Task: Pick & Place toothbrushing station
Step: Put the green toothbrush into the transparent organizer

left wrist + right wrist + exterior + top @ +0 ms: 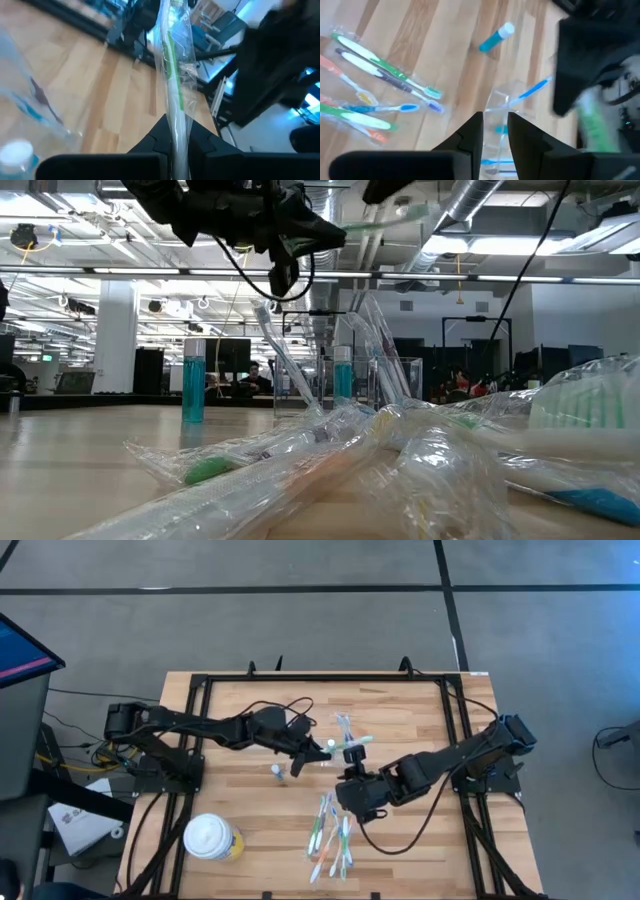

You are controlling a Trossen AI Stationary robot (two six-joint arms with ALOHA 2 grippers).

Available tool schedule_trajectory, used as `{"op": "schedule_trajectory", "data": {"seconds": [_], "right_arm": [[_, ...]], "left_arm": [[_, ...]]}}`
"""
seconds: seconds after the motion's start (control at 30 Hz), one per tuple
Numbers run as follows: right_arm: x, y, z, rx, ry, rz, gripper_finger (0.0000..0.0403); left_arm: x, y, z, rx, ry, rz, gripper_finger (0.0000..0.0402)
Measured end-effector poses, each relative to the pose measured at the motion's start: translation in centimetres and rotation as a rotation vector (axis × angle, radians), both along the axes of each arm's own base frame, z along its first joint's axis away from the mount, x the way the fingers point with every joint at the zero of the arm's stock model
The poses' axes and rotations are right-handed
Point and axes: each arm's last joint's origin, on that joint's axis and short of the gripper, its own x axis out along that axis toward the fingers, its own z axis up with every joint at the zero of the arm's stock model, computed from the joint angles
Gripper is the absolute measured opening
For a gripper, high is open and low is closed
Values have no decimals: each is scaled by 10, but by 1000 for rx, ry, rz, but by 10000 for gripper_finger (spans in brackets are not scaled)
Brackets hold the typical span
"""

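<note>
The toothbrushing station (346,728) is a clear holder standing mid-table with a few wrapped toothbrushes upright in it; the right wrist view shows it (502,102) with a blue brush inside. My left gripper (318,752) hovers beside it, shut on a green toothbrush in a clear wrapper (352,741). Just on the holder's near side, above the table, my right gripper (350,778) is open with nothing between its fingers (472,131). My left gripper pinches one end of the wrapped green toothbrush (177,135) between its two fingers. The brush runs on lengthwise out past the fingertips, roughly level, toward the table's right. It is lifted clear of the table, next to the holder.
A small blue tube with a white cap (277,772) stands left of the holder. Several wrapped toothbrushes (330,835) lie in a loose pile toward the near edge. A yellow cup with a white lid (212,838) stands near left. Black frame rails (190,740) border the table.
</note>
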Motion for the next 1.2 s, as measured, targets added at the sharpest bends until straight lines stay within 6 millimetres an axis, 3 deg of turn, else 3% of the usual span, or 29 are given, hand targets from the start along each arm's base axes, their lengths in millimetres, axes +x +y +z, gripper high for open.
{"op": "schedule_trajectory", "data": {"seconds": [0.4,0.83,1.2], "right_arm": [[-9,-2,-34,39,16,-69,42],[-65,-27,-43,271,-425,-77,11],[-73,-49,-44,363,-720,-109,19]], "left_arm": [[-11,9,21,135,-80,81,10],[-12,15,26,205,-191,113,9],[-43,2,-2,203,-486,112,10]]}}
